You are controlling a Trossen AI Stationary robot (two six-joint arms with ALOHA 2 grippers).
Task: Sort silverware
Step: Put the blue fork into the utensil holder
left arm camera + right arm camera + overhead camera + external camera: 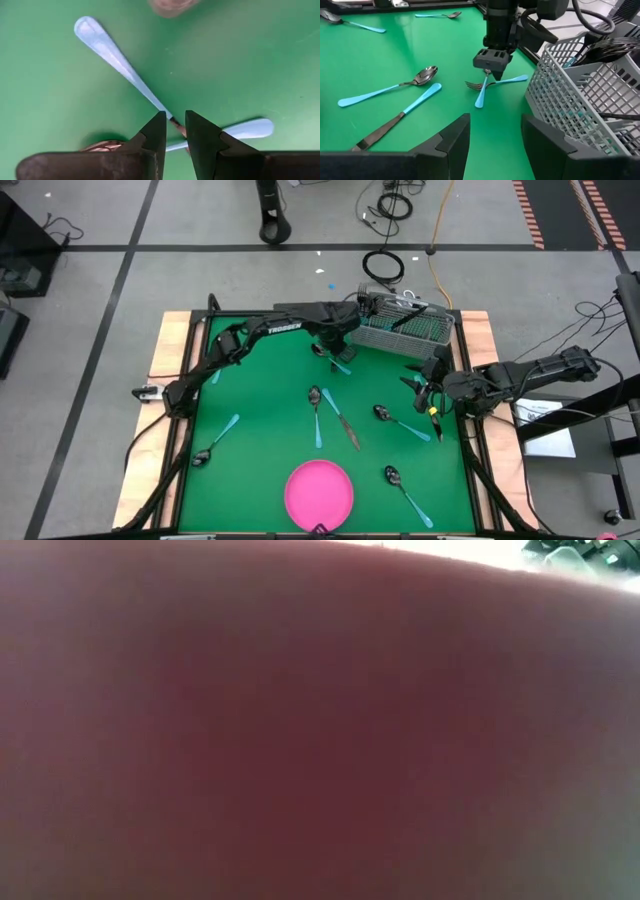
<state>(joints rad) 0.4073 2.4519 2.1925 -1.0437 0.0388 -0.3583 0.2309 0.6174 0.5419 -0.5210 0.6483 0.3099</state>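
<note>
Pick step: left gripper (173,131) nearly closed on crossed utensil (482,89) neck below; lift next, toward basket (580,95) alongside. Right gripper (492,135) open, empty.

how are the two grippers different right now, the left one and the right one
The left gripper is down at the mat over two crossed blue-handled utensils beside the wire basket; the right gripper hangs clear of the mat, over a knife. The left's fingers stand close together around a utensil's neck; the right's are spread wide with nothing between them. Both are dark two-finger grippers working near the basket.
</note>
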